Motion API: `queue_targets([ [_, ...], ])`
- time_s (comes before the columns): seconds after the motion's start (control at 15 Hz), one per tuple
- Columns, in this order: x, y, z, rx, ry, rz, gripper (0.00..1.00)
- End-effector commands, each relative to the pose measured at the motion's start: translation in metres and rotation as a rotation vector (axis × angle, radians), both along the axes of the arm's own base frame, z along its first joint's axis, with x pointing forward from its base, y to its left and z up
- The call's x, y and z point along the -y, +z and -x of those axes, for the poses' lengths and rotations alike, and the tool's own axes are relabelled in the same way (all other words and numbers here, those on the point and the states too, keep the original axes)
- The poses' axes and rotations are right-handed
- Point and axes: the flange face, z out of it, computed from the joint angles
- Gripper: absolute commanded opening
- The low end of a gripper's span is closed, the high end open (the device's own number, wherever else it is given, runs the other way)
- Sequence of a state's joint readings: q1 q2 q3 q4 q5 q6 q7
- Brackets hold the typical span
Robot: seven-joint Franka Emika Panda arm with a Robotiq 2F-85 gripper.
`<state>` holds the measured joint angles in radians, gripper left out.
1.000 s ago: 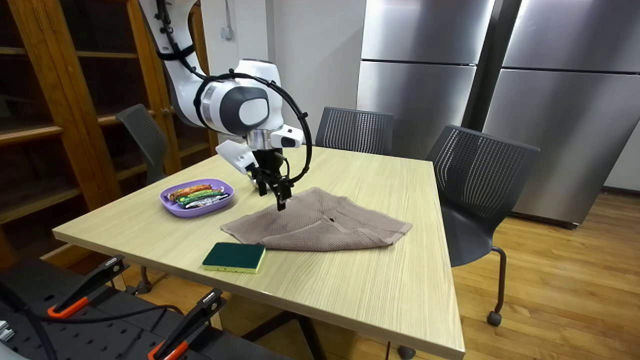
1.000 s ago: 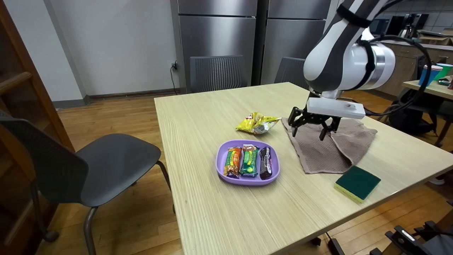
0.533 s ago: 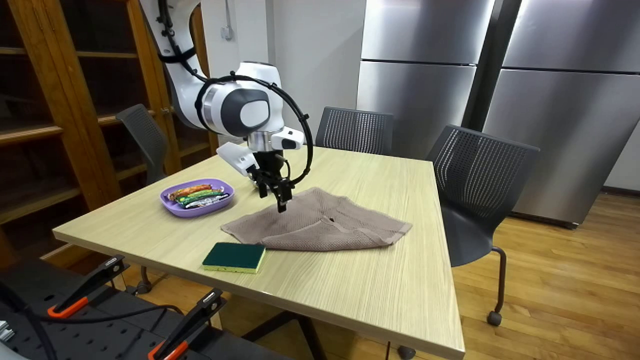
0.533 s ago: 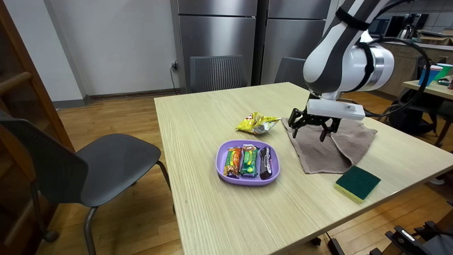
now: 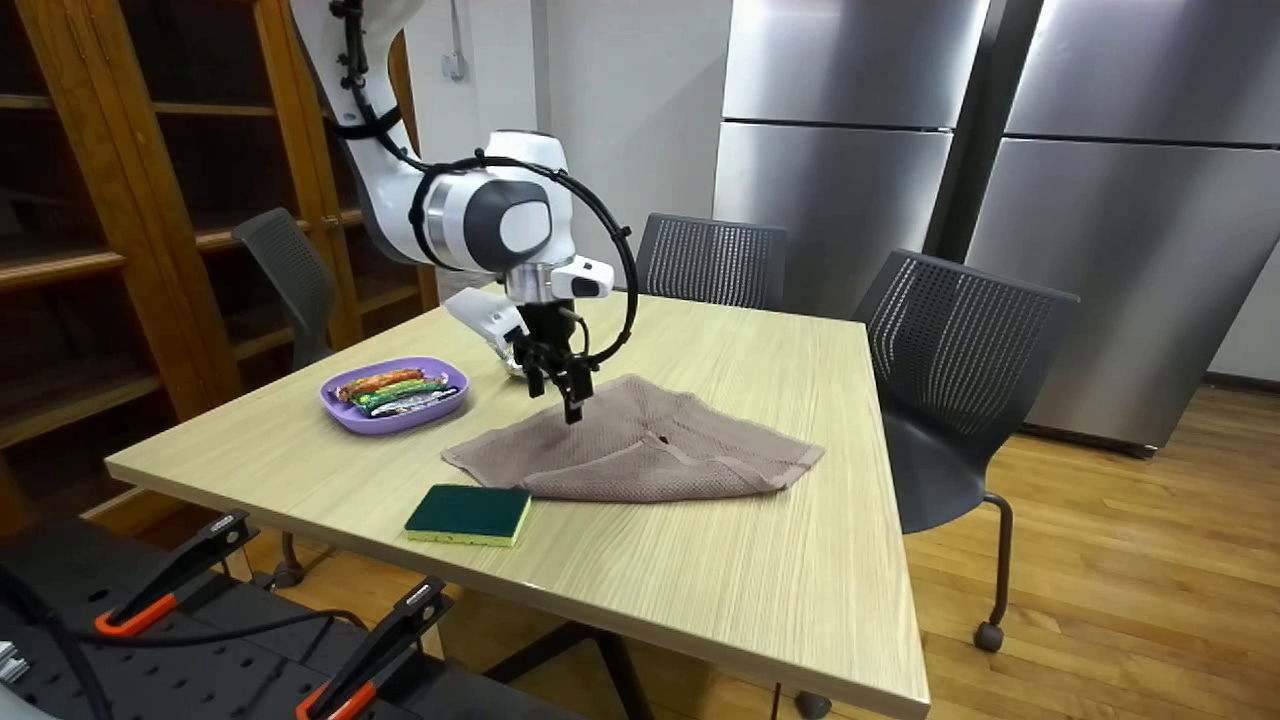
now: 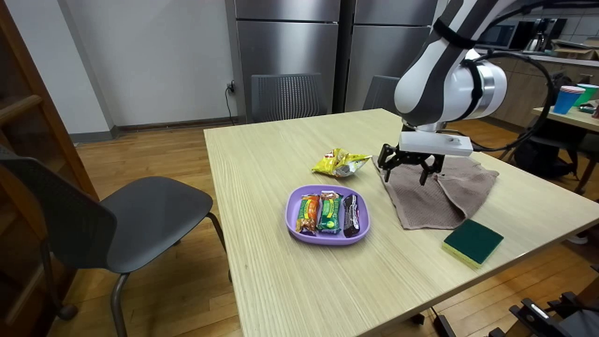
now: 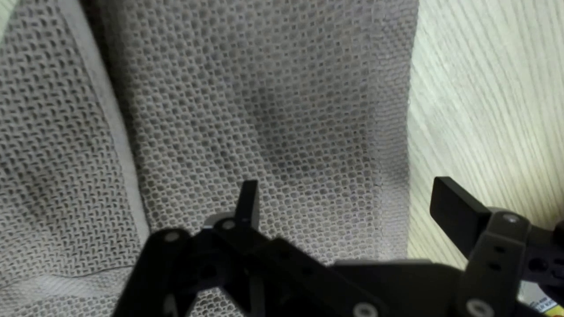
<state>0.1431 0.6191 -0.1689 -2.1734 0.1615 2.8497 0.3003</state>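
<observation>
One brown towel (image 6: 426, 208) is lying toward the table's (image 6: 281, 290) near edge, partly beneath the wide-spread, empty gripper (image 7: 344, 185), while one sponge (image 6: 473, 239) and one yellow packet (image 6: 339, 162) are sitting beside that towel, and one purple tray (image 6: 327, 240) toward the left edge is carrying three wrapped bars (image 6: 330, 213), lettering too small to read.
</observation>
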Motion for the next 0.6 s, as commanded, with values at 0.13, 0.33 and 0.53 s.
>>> queue_targets([
  [0.13, -0.006, -0.005, -0.018, -0.051, -0.022, 0.031, 1.0],
  [0.33, -0.007, -0.009, -0.022, -0.072, -0.028, 0.032, 1.0],
  [0.53, -0.007, -0.012, -0.026, -0.092, -0.037, 0.037, 1.0],
])
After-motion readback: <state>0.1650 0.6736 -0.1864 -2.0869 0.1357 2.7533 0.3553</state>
